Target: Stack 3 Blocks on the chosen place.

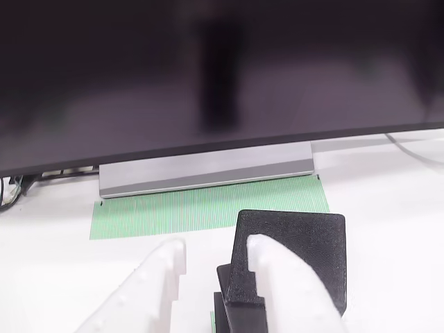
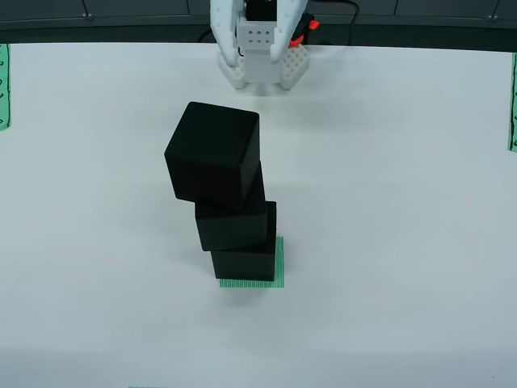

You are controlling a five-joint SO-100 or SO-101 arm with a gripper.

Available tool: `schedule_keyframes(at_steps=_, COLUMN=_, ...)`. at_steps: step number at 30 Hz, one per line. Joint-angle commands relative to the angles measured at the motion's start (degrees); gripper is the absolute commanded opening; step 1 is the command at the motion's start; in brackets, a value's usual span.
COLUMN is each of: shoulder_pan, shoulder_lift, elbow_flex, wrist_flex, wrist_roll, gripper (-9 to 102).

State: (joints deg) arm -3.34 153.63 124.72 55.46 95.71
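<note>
Seen from above, you had all three black blocks stacked: the bottom block [image 2: 245, 263] sat on the green striped patch [image 2: 279, 263] near the middle of the white worktop [image 2: 97, 242], the middle block [image 2: 234, 225] on it, and the top block [image 2: 213, 153] leaning off to the left. The claw [image 2: 260, 36] stood well apart at the far edge; you could not tell whether its fingers were parted. The stacking looked done, so your next move was probably just keeping clear of the crooked tower; there were no containers here.

No legible text, labels, brands, numbers or signs anywhere.
</note>
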Motion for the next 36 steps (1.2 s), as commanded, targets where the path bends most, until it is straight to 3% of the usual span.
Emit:
schedule_keyframes(at_steps=1, shoulder_pan=-0.09, shoulder_lift=1.05, elbow_flex=-3.78, wrist_flex=2.64, wrist_roll=0.62, gripper=3)
schedule_keyframes(at_steps=15, shoulder_pan=-0.97, shoulder_lift=1.32, elbow_flex=-11.6, wrist_flex=17.4, wrist_roll=6.77, gripper=0)
schedule_keyframes(at_steps=25, shoulder_pan=0.26, shoulder_lift=2.81, elbow_flex=-8.17, wrist_flex=13.45, wrist_roll=5.63, gripper=0)
schedule_keyframes(at_steps=31, shoulder_pan=1.32, shoulder_lift=3.78, elbow_flex=-6.42, wrist_flex=10.72, wrist_roll=-2.37, gripper=0)
schedule_keyframes(at_steps=36, shoulder_pan=2.99, shoulder_lift=4.13, elbow_flex=-5.45, wrist_flex=6.77, wrist_roll=-16.52, gripper=0)
